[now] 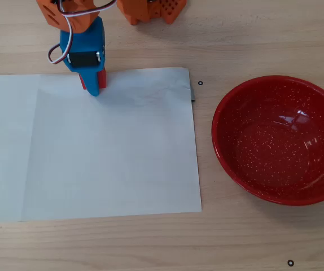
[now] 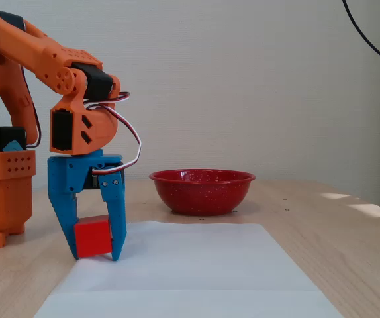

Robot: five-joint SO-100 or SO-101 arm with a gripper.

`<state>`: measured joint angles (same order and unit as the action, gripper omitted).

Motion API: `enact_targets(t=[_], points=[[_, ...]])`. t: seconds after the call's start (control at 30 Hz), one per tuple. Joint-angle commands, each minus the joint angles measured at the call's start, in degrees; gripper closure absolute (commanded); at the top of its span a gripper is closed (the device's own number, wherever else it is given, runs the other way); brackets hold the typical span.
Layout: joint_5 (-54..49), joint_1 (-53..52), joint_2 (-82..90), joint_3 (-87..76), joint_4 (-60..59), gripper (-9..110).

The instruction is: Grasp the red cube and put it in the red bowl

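The red cube sits between the two blue fingers of my gripper, low at the edge of the white paper. The fingers close against its sides, and the cube rests at paper level. In the overhead view the gripper covers most of the cube; only thin red edges show beside the blue fingers at the paper's top edge. The red speckled bowl stands empty on the wood to the right of the paper, and in the fixed view the bowl is behind and to the right of the gripper.
The orange arm base stands at the left in the fixed view and at the top in the overhead view. A white paper sheet covers the left and middle of the wooden table. A black cable hangs top right.
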<state>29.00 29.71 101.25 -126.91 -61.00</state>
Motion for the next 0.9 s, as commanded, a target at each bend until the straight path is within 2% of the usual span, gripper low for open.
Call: enact_targets(t=[0.0,0.6,0.87], points=[[0.7,0.3,3.3,3.3,-2.4,101],[0.0,1.8,7.6,5.0,-8.0,101],[-2.6,1.0,7.6,10.7,-12.3,101]])
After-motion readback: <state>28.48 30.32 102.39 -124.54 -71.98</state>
